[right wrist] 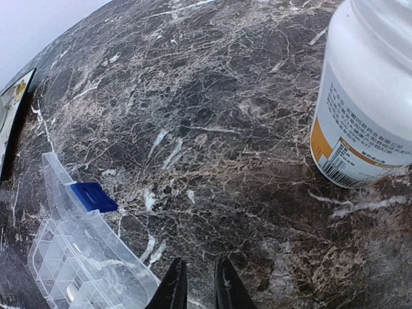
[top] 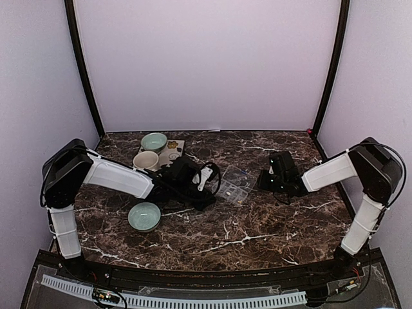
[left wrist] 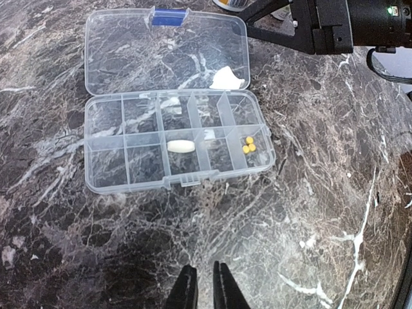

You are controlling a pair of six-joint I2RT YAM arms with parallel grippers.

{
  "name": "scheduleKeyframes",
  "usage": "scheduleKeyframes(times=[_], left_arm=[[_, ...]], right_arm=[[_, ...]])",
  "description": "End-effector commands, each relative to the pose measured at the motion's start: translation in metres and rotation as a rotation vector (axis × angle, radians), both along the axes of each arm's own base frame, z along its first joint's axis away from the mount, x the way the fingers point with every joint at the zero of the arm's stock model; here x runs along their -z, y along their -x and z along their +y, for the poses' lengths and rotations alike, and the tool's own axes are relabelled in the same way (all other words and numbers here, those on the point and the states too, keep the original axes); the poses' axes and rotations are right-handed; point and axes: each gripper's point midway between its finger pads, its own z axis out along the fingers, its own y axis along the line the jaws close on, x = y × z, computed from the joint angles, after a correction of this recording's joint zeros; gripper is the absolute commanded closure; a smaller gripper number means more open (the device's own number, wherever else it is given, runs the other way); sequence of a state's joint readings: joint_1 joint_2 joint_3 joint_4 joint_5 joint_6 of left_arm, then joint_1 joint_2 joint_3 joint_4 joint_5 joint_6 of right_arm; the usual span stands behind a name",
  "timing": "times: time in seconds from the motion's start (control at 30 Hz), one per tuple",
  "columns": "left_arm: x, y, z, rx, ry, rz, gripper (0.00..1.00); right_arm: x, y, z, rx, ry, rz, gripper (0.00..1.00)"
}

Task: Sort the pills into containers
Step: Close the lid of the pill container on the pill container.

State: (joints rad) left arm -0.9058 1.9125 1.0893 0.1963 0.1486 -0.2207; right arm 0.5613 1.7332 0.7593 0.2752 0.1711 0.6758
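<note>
The clear pill-organiser container (left wrist: 178, 143) lies open on the marble, its lid (left wrist: 166, 53) folded back with a blue latch (left wrist: 169, 16). A white oblong pill (left wrist: 181, 146) sits in one compartment and three small yellow pills (left wrist: 249, 145) in the end one. A white scrap (left wrist: 227, 78) rests on the lid. My left gripper (left wrist: 205, 286) hovers just short of the box's near edge, slightly open and holding nothing. My right gripper (right wrist: 198, 286) is on the far side by the lid (right wrist: 96, 257); its fingers stand slightly apart and empty. From above, the box (top: 233, 183) lies between both grippers.
A white pill bottle (right wrist: 367, 96) stands to the right of my right gripper. Two pale green bowls (top: 154, 141) (top: 144, 216) and a white bowl (top: 146, 161) sit on the left side. A patterned card (top: 172, 152) lies by the back bowls.
</note>
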Motion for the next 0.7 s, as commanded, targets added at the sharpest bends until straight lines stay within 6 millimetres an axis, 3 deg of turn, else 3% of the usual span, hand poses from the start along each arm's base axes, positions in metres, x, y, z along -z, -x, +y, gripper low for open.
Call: scheduleKeyframes(times=[0.0,0.43,0.67], left_arm=[[0.007,0.0,-0.003,0.002,-0.029,0.029,0.9],[0.031,-0.015,-0.006,-0.029,-0.092,0.053,0.9],[0.037,-0.028,-0.004,-0.062,-0.098,0.058,0.9]], right_arm=[[-0.008,-0.015,0.006,0.007,-0.051,-0.037,0.83],[-0.003,-0.026,0.007,-0.007,-0.073,-0.041,0.83],[-0.004,-0.025,0.019,-0.075,-0.126,-0.058,0.83]])
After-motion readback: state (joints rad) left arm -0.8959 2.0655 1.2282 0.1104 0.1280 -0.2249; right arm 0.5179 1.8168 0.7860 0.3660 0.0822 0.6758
